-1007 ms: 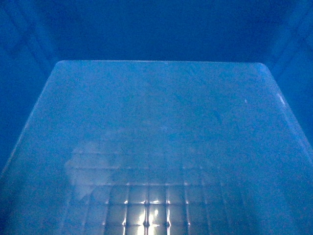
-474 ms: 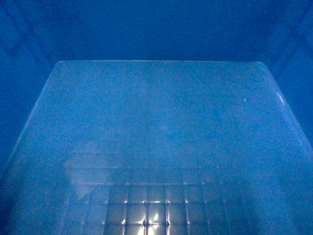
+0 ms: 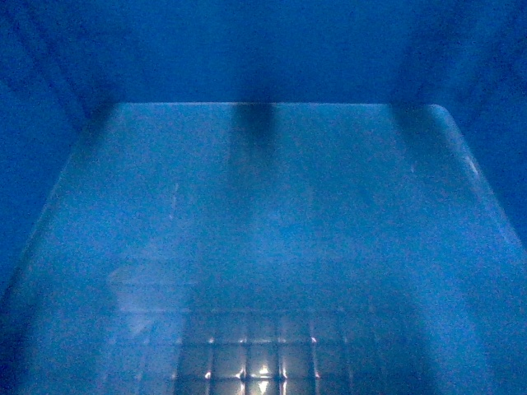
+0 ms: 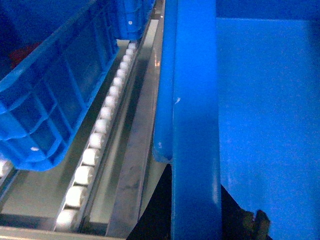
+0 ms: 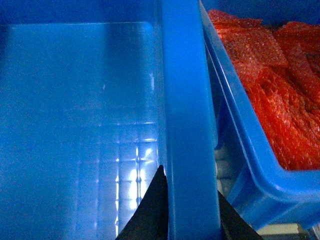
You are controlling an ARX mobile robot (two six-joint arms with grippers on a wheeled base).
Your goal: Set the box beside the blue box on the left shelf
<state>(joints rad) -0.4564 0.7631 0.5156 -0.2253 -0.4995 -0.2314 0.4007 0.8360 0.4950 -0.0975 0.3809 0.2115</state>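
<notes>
Right wrist view is showing the right gripper (image 5: 172, 220) clenching the box (image 5: 80, 115) rim at 6 o'clock; the left gripper (image 4: 192, 220) is likewise pinching its rim. Stiff, glossy, probably slippery plastic.

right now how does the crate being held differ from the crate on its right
The held crate is empty, its glossy grid floor bare; the right crate is filled with red bubble wrap. The held crate's rim sits higher in the right wrist view; the right crate's rim runs below and beside it. Dark end effector parts straddle the held crate's rim; nothing grips the right crate. Both are blue plastic with thick rims.
</notes>
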